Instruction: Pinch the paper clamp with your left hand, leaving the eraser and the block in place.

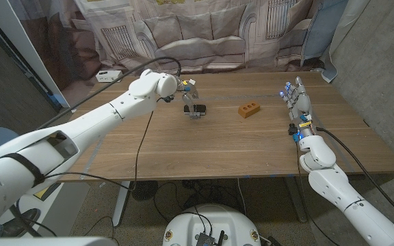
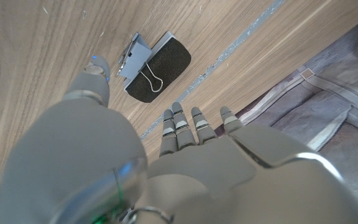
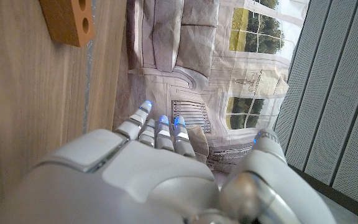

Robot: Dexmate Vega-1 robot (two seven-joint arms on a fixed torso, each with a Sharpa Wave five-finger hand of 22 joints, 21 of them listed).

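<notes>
The left hand (image 1: 188, 89) is hovering above centre of the head view, fingers spread and holding nothing, directly over the paper clamp (image 2: 140, 62), which is lying against the black eraser (image 2: 163, 64). Approach appears to be the step in hand; next the fingers must close on the clamp alone. The block (image 1: 249, 110) is sitting apart, right of centre. The right hand (image 1: 298, 102) is standing open, idle. In the head view the clamp is hard to make out.

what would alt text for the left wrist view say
The robot's left hand, fingers apart and holding nothing, hovers over a wooden table above a paper clamp lying beside a black eraser. Patterned fabric hangs beyond the table's edge.
</notes>
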